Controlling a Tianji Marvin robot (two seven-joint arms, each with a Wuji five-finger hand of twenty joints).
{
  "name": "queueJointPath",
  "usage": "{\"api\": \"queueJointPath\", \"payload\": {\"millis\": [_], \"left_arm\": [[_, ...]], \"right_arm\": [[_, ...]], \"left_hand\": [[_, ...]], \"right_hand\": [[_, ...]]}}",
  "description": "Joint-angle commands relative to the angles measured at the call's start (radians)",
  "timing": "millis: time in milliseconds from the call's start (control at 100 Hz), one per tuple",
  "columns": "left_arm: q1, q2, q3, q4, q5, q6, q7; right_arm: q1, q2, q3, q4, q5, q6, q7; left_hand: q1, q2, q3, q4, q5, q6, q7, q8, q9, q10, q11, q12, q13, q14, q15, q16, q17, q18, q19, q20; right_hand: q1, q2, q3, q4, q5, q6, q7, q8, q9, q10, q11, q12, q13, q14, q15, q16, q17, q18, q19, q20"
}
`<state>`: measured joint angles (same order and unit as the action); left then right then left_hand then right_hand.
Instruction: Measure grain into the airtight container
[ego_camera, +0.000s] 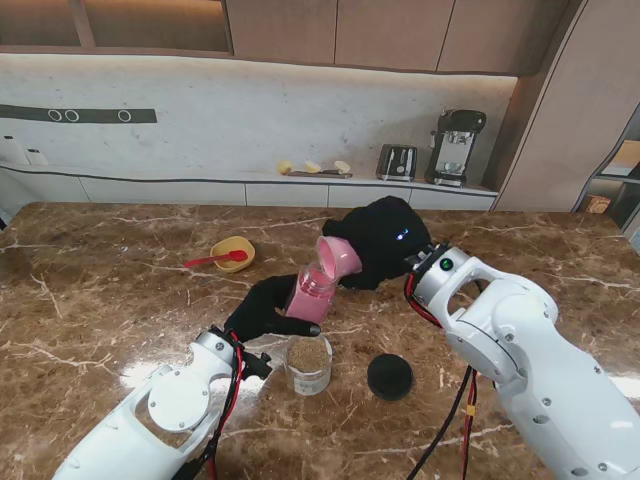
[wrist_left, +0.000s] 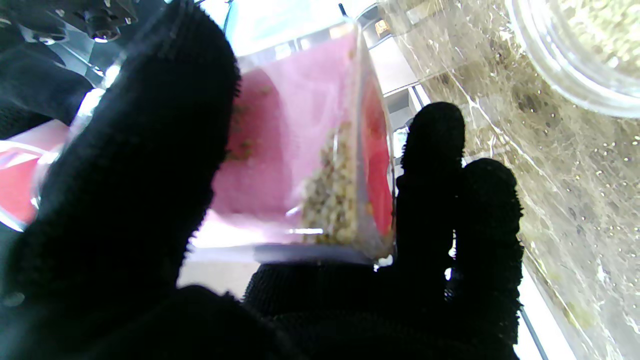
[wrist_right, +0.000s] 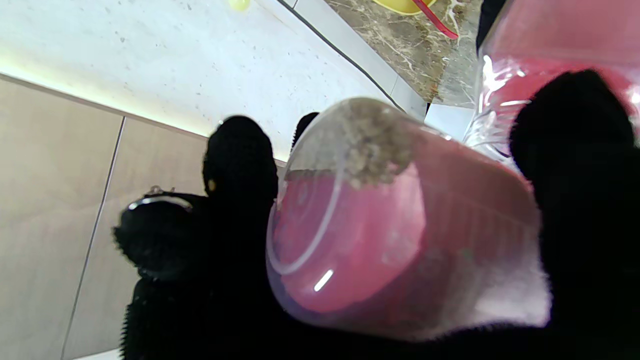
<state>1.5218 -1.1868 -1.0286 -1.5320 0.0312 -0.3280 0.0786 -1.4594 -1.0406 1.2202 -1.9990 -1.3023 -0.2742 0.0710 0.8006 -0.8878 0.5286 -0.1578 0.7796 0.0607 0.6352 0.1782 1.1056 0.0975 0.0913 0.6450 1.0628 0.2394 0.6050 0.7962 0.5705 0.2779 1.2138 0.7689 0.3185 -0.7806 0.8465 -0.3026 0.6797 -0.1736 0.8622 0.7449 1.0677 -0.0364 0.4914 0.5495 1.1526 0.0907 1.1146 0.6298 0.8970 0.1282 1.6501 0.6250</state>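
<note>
My left hand (ego_camera: 262, 311) is shut on an upright pink see-through cup (ego_camera: 311, 294) held above the table. In the left wrist view this cup (wrist_left: 295, 150) shows some grain (wrist_left: 330, 200) against its wall. My right hand (ego_camera: 384, 240) is shut on a second pink cup (ego_camera: 338, 257), tipped steeply with its mouth over the first cup. Grain (wrist_right: 372, 137) lies near the lip of the tipped cup (wrist_right: 400, 240). Nearer to me, a clear jar (ego_camera: 308, 363) holding grain stands on the marble, its black lid (ego_camera: 389, 376) lying to its right.
A yellow bowl (ego_camera: 234, 253) with a red spoon (ego_camera: 212, 260) sits on the table to the left, beyond my left hand. The far counter carries a toaster (ego_camera: 397, 161) and a coffee machine (ego_camera: 455, 146). The jar's rim (wrist_left: 570, 75) shows close beside my left fingers.
</note>
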Motion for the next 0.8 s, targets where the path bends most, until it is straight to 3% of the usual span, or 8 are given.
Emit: {"api": "queueJointPath", "payload": {"millis": [0, 790], "left_arm": [[0.002, -0.003, 0.004, -0.006, -0.002, 0.010, -0.001], [0.019, -0.006, 0.005, -0.029, -0.020, 0.024, 0.006]], "right_arm": [[0.005, 0.005, 0.007, -0.011, -0.024, -0.010, -0.001], [0.058, 0.043, -0.055, -0.008, -0.335, -0.066, -0.112]], "left_hand": [[0.200, 0.267, 0.198, 0.034, 0.219, -0.219, 0.282, 0.033, 0.110, -0.060, 0.110, 0.041, 0.018, -0.028, 0.046, 0.017, -0.009, -0.010, 0.027, 0.025], [0.199, 0.270, 0.201, 0.031, 0.215, -0.209, 0.281, 0.034, 0.109, -0.052, 0.112, 0.045, 0.025, -0.026, 0.053, 0.024, -0.004, -0.010, 0.031, 0.032]], "right_hand": [[0.124, 0.227, 0.200, 0.002, 0.076, -0.095, 0.034, 0.002, 0.020, -0.021, 0.000, 0.014, 0.104, -0.241, 0.080, 0.008, 0.041, -0.138, 0.076, 0.022], [0.123, 0.242, 0.187, 0.002, 0.068, -0.110, 0.027, 0.008, 0.014, -0.036, -0.005, 0.016, 0.099, -0.264, 0.079, 0.012, 0.045, -0.158, 0.073, 0.026]]}}
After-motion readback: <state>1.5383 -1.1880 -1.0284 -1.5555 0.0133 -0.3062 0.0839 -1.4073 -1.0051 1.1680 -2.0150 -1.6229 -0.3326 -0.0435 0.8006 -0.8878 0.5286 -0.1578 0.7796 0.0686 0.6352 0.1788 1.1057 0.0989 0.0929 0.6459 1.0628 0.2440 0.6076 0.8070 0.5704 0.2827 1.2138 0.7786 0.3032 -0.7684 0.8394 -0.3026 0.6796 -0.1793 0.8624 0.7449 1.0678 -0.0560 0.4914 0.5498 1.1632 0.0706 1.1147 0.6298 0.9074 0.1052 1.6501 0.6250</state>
